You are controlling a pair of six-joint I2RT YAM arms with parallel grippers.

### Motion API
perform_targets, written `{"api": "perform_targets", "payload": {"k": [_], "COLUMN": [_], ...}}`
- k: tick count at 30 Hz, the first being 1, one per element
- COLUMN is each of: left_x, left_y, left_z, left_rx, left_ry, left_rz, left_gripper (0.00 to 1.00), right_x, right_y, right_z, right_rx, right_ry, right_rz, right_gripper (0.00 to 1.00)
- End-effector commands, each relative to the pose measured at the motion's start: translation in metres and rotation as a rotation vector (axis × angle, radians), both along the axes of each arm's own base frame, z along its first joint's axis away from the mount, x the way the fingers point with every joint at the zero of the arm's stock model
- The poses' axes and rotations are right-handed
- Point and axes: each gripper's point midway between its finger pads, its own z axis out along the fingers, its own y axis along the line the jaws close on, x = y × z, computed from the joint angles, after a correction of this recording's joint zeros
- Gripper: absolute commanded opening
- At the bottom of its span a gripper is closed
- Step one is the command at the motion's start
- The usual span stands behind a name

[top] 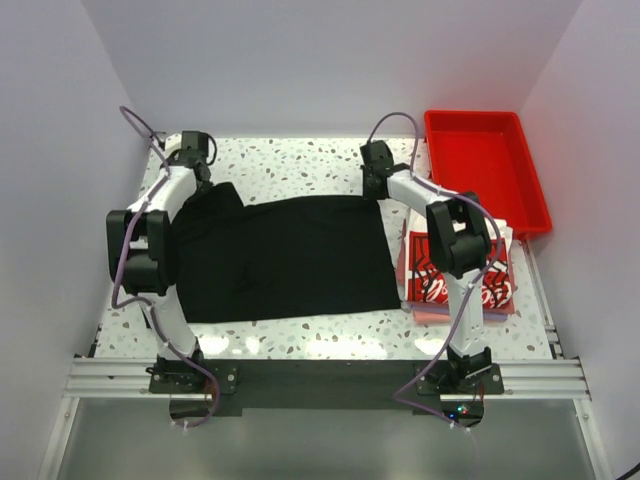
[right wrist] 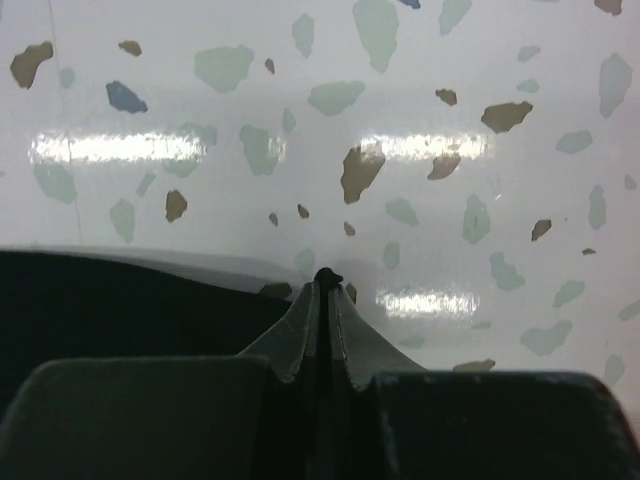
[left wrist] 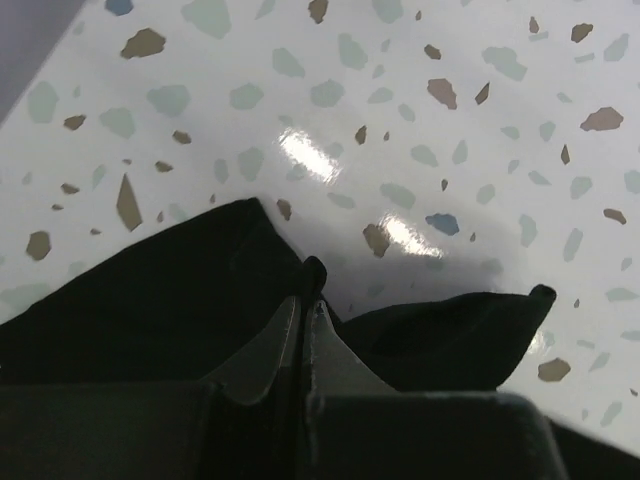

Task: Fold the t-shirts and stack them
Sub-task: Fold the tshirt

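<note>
A plain black t-shirt [top: 290,260] lies spread across the middle of the speckled table. My left gripper [top: 205,180] is at the shirt's far left corner. In the left wrist view it [left wrist: 312,290] is shut, with a fold of the black cloth [left wrist: 150,300] pinched at its tips. My right gripper [top: 375,190] is at the far right corner. There too the jaws [right wrist: 326,285] are shut, on a thin edge of the black cloth [right wrist: 120,300]. A folded white t-shirt with a red-and-black print [top: 440,285] lies on pinkish ones [top: 430,312] at the right.
A red plastic tray [top: 485,165] stands at the far right, behind the folded stack. The right arm's elbow hangs over that stack. Bare speckled tabletop [top: 300,165] runs behind the black shirt up to the white walls.
</note>
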Motion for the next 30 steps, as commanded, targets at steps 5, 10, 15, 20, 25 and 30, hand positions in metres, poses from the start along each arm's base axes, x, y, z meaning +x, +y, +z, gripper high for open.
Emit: {"api": "perform_targets", "payload": {"k": [5,10,15,20,25,30], "left_x": [-0.055,-0.091,-0.133,-0.165,-0.189,-0.212], "left_y": [0.007,0.008,0.01,0.013,0.012,0.015], "left_z": [0.029,0.032,0.036,0.043,0.043,0.045], "left_rx": [-0.016,-0.022,-0.032,-0.035,-0.059,-0.069], "left_ry": [-0.095,-0.111,-0.145,-0.182,-0.204,-0.255], "left_rz": [0.097,0.126,0.174,0.207,0.241,0.305], "left_gripper": [0.0,0.0,0.0,0.0,0.0,0.0], "right_x": [-0.013,-0.037,-0.056,-0.072,-0.089,-0.099], "right_y": [0.01,0.003,0.001,-0.001,-0.005,-0.005], "right_z": [0.065,0.069,0.079,0.079,0.084,0.082], "right_rx": [0.04,0.046,0.068,0.074,0.081,0.098], "right_ry": [-0.134,-0.129,-0.138,-0.128,-0.138,-0.131], "right_rz": [0.056,0.065,0.091,0.107,0.117,0.131], "right_gripper": [0.01,0.0,0.01,0.0,0.01,0.02]}}
